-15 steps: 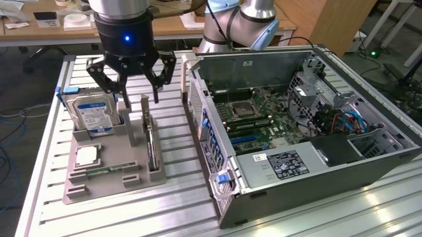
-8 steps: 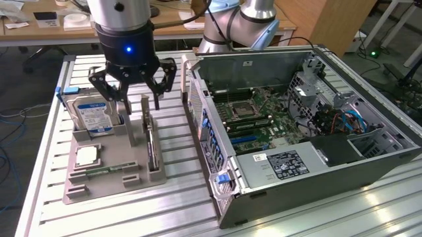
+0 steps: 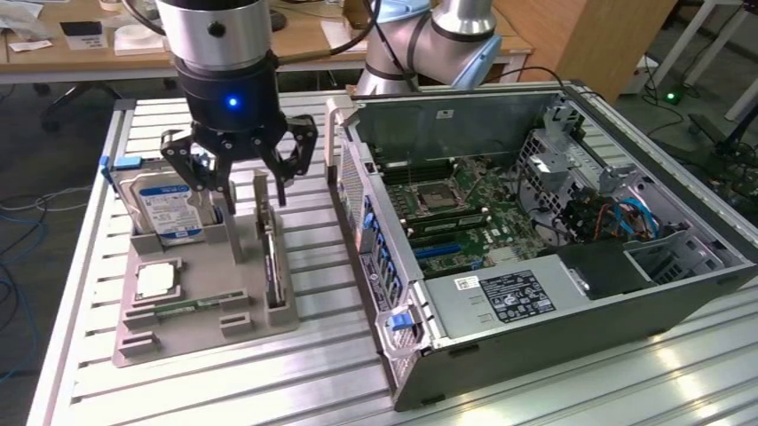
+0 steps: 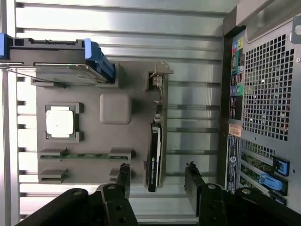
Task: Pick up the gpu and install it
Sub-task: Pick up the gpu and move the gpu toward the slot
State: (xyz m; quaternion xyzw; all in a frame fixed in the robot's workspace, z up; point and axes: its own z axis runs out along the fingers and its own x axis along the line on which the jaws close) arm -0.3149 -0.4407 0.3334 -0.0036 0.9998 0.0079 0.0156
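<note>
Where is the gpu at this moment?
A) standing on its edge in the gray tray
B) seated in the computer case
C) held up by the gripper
A: the gpu stands on edge in a slot of the tray, with the open gripper over it.

We are in a robotics lab — a slatted aluminium worktop (image 3: 237, 390) carrying an opened computer tower (image 3: 556, 346), wooden desks (image 3: 302, 46) behind, loose cables (image 3: 18, 213) on the floor.
</note>
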